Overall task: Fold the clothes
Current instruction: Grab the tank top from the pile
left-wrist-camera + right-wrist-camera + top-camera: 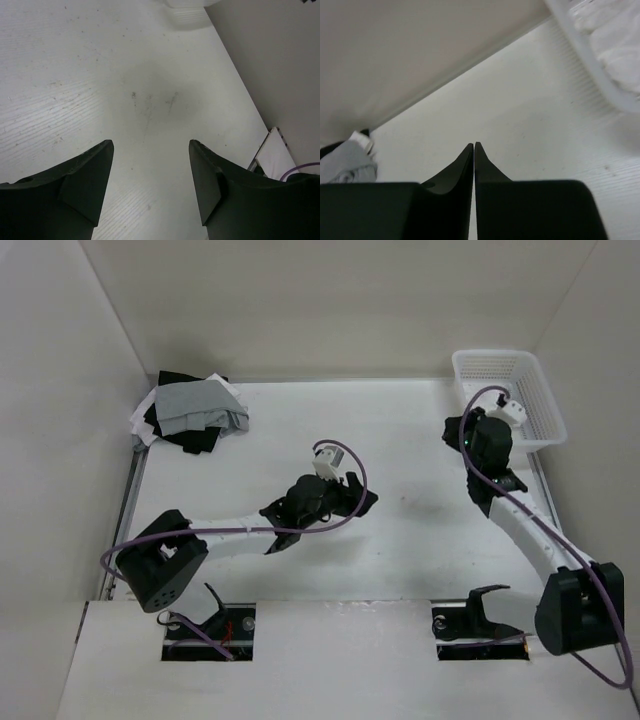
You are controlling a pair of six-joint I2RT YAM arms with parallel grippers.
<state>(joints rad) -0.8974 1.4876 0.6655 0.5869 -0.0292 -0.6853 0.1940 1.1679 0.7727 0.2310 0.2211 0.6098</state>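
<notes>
Checking both hands first. My left hand [358, 496] sits over the middle of the desk [410, 420], jaws spread wide with nothing between them. The left wrist view shows the same hand [150, 145] above bare desk [75, 75]. It also shows a faint grey scuff [150, 102] that the top view does not pick up.

My right hand [455, 430] is at the far right, just beside the white basket [500, 353]. In the right wrist view its fingers [474, 146] are pressed together and grip nothing.

White garment [615, 40]: only the right wrist view shows soft, lumpy white cloth inside the basket rim [585, 55]. It is blurred, so I cannot make out any straps. From above I cannot tell it apart from the white mesh.

Heap of grey, black and white clothes [190, 410]: in the far left corner, well apart from both hands. It shows again at the left edge of the right wrist view [347, 160], against the back wall [420, 50].
</notes>
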